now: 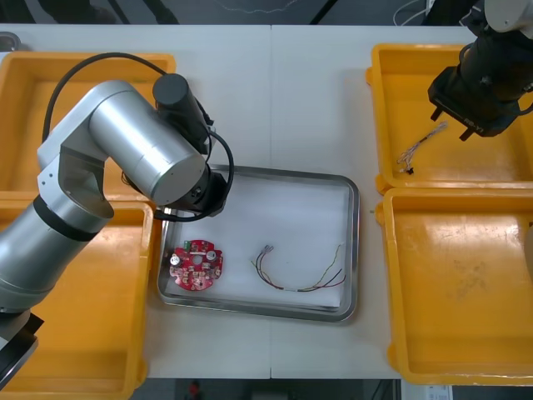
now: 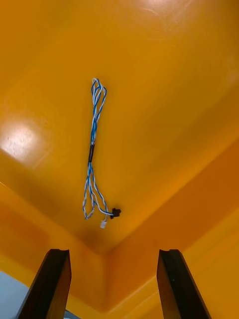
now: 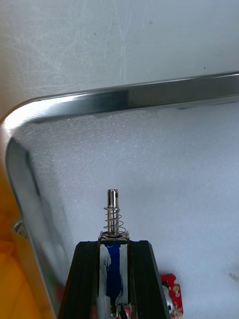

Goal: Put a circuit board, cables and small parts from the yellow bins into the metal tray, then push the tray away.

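At the near left corner of the shiny metal tray (image 1: 355,250) with its white foam lining, a round red circuit board (image 1: 196,265), flat on the lining and just inside the rim. To its right, a thin loose cable of fine coloured wires (image 1: 287,288), curved in an open loop and apart from the board. Farther in, over the tray's far left corner, the left gripper (image 3: 113,245), tucked below the bent silver left arm (image 1: 133,150) in the front view. Black fingers (image 3: 87,271) clamped close on a small metal part (image 3: 113,209): a boxy body with a blue mark, with a bare pin and a coiled spring sticking out past the fingertips. Held over the white lining near the curved rim, a sliver of the red board just beside one finger; whether touching the lining, cannot tell. Farther still and off to the right, over the far right yellow bin (image 1: 487,167), the right gripper (image 1: 452,125), well apart from the tray. Fingers (image 2: 55,284) spread wide, nothing between them. Beneath, on the bin's floor, a twisted blue and white cable (image 2: 93,149), stretched out lengthwise, with a small black connector and a white one at the end nearer the fingers, close to the bin's corner and clear of the fingertips.
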Controlling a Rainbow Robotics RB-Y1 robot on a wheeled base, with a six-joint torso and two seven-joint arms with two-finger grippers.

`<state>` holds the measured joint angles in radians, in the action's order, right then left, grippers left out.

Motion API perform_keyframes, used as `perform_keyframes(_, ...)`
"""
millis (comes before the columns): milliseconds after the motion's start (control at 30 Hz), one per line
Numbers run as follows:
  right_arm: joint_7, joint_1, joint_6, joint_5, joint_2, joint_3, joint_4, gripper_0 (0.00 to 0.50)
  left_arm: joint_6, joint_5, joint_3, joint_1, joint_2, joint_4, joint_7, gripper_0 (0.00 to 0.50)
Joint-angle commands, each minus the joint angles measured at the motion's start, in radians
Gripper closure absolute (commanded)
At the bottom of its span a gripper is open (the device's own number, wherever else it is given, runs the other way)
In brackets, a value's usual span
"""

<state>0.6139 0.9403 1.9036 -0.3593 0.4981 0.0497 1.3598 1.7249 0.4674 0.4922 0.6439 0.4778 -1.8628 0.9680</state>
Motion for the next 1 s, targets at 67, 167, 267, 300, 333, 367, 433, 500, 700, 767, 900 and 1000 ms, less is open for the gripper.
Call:
perform_keyframes(67, -0.071, 0.094, -0.103, -0.001, -0.01, 0.025, -0.071, 0.0, -0.062, -0.038, 0.04, -0.003, -0.027, 0.051, -0.107, 0.497)
perform_keyframes(167, -0.08, 0.107, -0.169, -0.001, -0.01, 0.025, -0.126, 0.0, -0.073, -0.053, 0.049, -0.003, -0.028, 0.067, -0.109, 0.497)
perform_keyframes(267, -0.089, 0.121, -0.229, 0.002, -0.016, 0.033, -0.18, 0.0, -0.076, -0.052, 0.049, -0.003, -0.028, 0.068, -0.112, 0.494)
perform_keyframes(300, -0.092, 0.129, -0.244, 0.005, -0.018, 0.039, -0.203, 0.0, -0.076, -0.052, 0.049, -0.003, -0.028, 0.068, -0.114, 0.493)
perform_keyframes(333, -0.094, 0.132, -0.25, 0.007, -0.02, 0.042, -0.214, 0.0, -0.076, -0.052, 0.049, -0.003, -0.028, 0.068, -0.114, 0.487)
perform_keyframes(367, -0.095, 0.137, -0.261, 0.01, -0.02, 0.045, -0.237, 0.0, -0.076, -0.05, 0.049, -0.003, -0.028, 0.068, -0.117, 0.389)
perform_keyframes(433, -0.095, 0.143, -0.279, 0.013, -0.021, 0.047, -0.271, 0.0, -0.077, -0.052, 0.049, -0.003, -0.028, 0.068, -0.121, 0.19)
perform_keyframes(500, -0.1, 0.144, -0.317, 0.022, -0.029, 0.047, -0.308, 0.0, -0.084, -0.052, 0.049, -0.003, -0.028, 0.068, -0.127, 0.0)
perform_keyframes(700, -0.117, 0.144, -0.403, 0.011, -0.046, 0.047, -0.403, 0.0, -0.099, -0.044, 0.049, -0.003, -0.028, 0.068, -0.14, 0.0)
perform_keyframes(767, -0.123, 0.144, -0.423, 0.008, -0.053, 0.047, -0.429, 0.0, -0.099, -0.044, 0.049, -0.003, -0.028, 0.067, -0.144, 0.0)
perform_keyframes(900, -0.129, 0.144, -0.449, 0.003, -0.073, 0.045, -0.473, 0.0, -0.096, -0.046, 0.045, -0.004, -0.025, 0.048, -0.147, 0.0)
perform_keyframes(1000, -0.132, 0.144, -0.454, 0.003, -0.081, 0.028, -0.496, 0.0, -0.077, -0.052, 0.034, -0.004, -0.025, 0.022, -0.146, 0.0)
